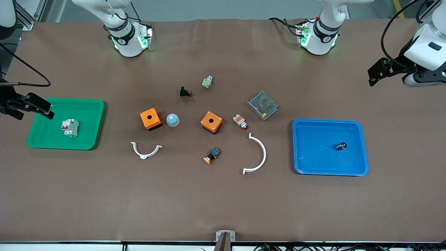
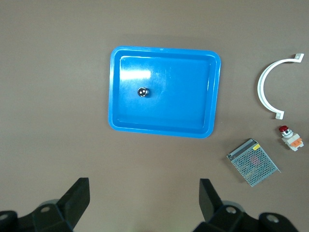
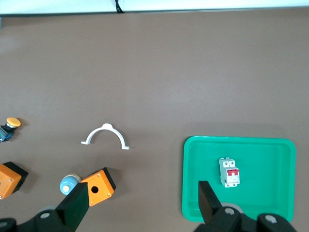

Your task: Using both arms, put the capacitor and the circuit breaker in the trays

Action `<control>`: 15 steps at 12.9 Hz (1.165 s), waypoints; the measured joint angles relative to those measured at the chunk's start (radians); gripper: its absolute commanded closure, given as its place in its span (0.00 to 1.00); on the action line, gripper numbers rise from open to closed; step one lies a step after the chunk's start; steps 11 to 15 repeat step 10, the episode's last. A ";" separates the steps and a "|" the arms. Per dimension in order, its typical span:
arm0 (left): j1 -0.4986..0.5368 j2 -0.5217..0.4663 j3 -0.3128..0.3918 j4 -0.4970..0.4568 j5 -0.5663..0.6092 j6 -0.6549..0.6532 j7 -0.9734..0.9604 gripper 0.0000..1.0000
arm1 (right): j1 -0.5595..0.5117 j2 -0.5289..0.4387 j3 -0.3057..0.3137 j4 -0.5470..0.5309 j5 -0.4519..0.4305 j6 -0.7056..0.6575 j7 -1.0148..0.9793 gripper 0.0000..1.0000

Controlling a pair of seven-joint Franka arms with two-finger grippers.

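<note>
1. Brown matting covers the bench [image 1: 223, 202]. The green tray [image 1: 91, 104] lies toward the right arm's end, the blue tray [image 1: 355, 125] toward the left arm's end, with loose parts on the bench between them.
2. Left gripper [image 1: 378, 72]: over bare bench near the blue tray, fingers [image 2: 77, 195] spread wide and holding nothing.
3. Right gripper [image 1: 33, 105]: over the green tray's edge at the bench end. Fingers [image 3: 76, 205] released, nothing between them.
4. Circuit breaker [image 1: 70, 127]: rests in the green tray, long axis running roughly nearer-to-farther from the front camera. The right gripper is the nearer one.
5. Capacitor [image 1: 341, 146]: rests in the blue tray, silvery end tilted up; the left gripper is the nearer one.
6. Judgement: both parts appear placed; neither arm needs to cross over.
</note>
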 measured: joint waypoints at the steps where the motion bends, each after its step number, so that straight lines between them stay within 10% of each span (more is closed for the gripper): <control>1: 0.000 0.000 0.000 0.002 0.000 0.000 0.002 0.00 | 0.000 0.000 0.000 0.007 0.000 -0.002 0.000 0.00; 15: -0.003 0.000 0.002 0.015 -0.043 0.000 0.019 0.00 | -0.012 -0.001 0.005 0.010 0.000 -0.026 0.000 0.00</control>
